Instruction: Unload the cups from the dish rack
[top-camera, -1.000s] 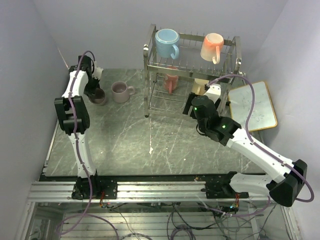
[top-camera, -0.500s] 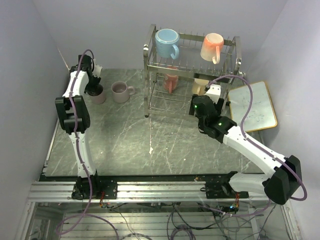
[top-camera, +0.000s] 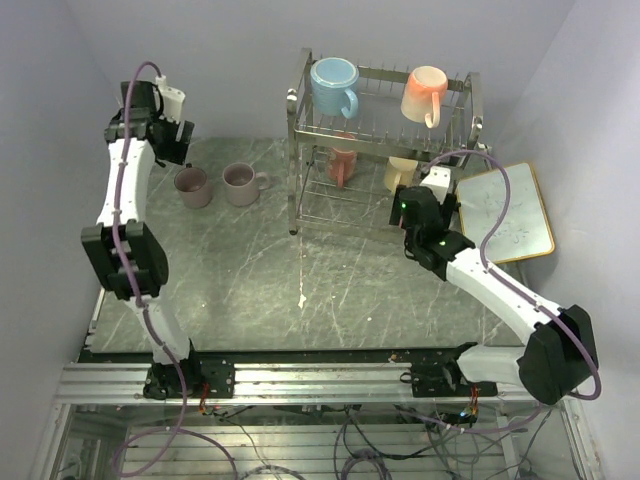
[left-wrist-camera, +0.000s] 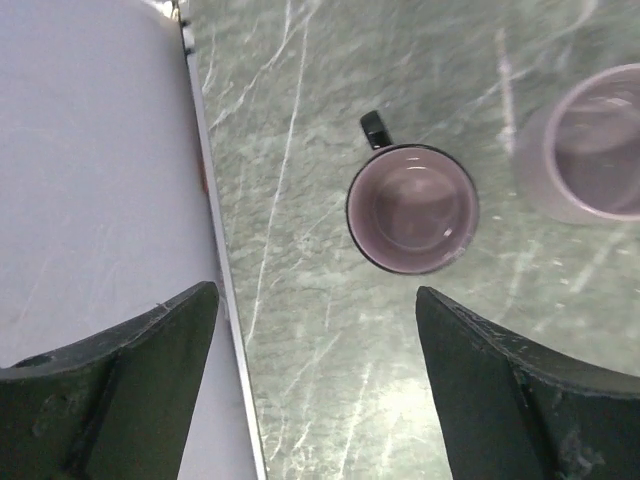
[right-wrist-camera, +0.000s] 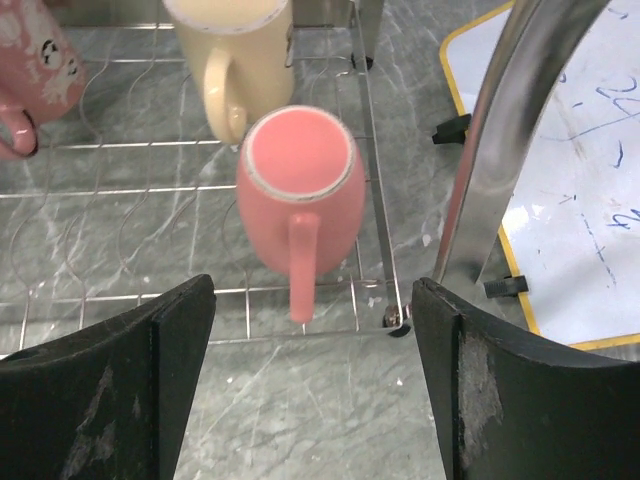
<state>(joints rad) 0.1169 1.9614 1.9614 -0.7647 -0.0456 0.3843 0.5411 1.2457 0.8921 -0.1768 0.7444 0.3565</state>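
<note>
The chrome dish rack (top-camera: 296, 165) holds a light blue cup (top-camera: 334, 85) and a peach-orange cup (top-camera: 424, 93) on its top tier. Its lower tier carries a red-pink patterned cup (right-wrist-camera: 30, 60), a pale yellow cup (right-wrist-camera: 235, 40) and a salmon cup (right-wrist-camera: 300, 185) upside down, handle toward my right gripper (right-wrist-camera: 312, 285). That gripper is open just outside the rack's front corner. Two mauve cups (left-wrist-camera: 412, 208) (left-wrist-camera: 597, 143) stand upright on the table. High above them my left gripper (left-wrist-camera: 315, 295) is open and holds nothing.
A gold-framed whiteboard (top-camera: 505, 212) lies right of the rack. A rack post (right-wrist-camera: 505, 150) stands close to my right finger. The table's left edge strip (left-wrist-camera: 215, 250) and the wall run beside the mauve cups.
My left gripper opened, let go of the left mauve cup on the table, and rose up. My right gripper moved nearer the rack's lower tier.
</note>
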